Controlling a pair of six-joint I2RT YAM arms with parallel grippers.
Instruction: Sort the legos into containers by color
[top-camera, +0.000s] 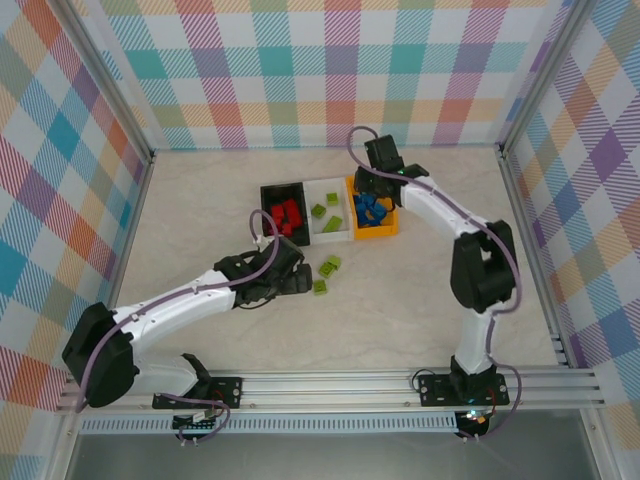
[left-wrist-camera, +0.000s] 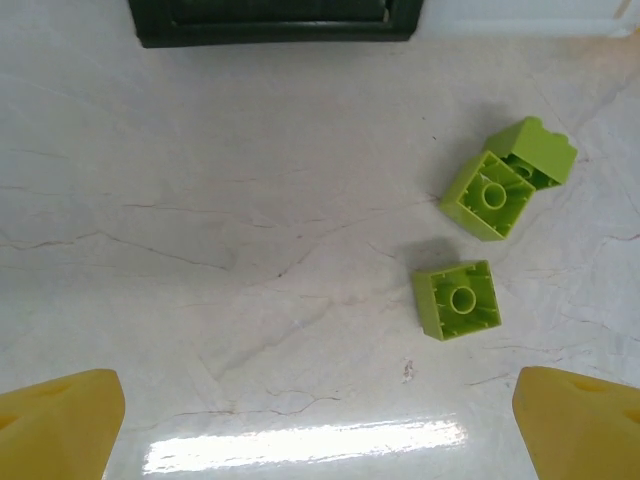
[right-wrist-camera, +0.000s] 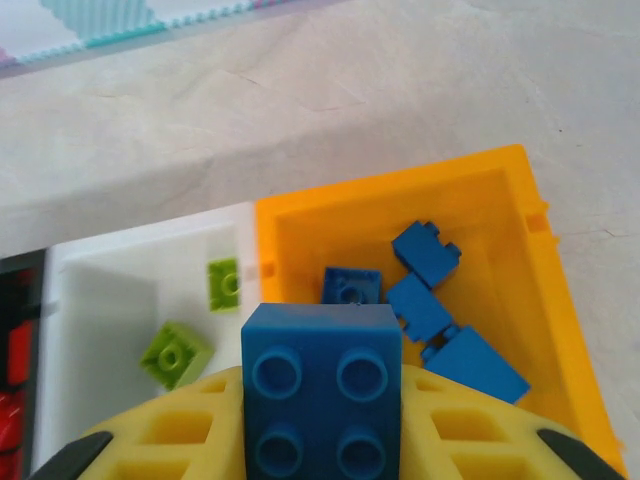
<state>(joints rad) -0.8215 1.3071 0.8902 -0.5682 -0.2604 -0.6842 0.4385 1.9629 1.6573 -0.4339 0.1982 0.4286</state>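
Blue brick (right-wrist-camera: 320, 390) near orange bin (right-wrist-camera: 390, 187) rim

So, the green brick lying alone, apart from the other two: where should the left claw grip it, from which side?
Grip two opposite side walls of the lone green brick, coming straight down from above. It lies hollow side up, square, slightly turned, with bare table around it, so the open left claw probably needs a small twist.

My left wrist feed clips the black bin (left-wrist-camera: 275, 35) at the top edge. On the right wrist, the blue brick (right-wrist-camera: 322, 390) runs off the bottom (yellow fingers (right-wrist-camera: 215, 395) cropped too). Overhead, the binned bricks (top-camera: 372, 210) are too small to count.
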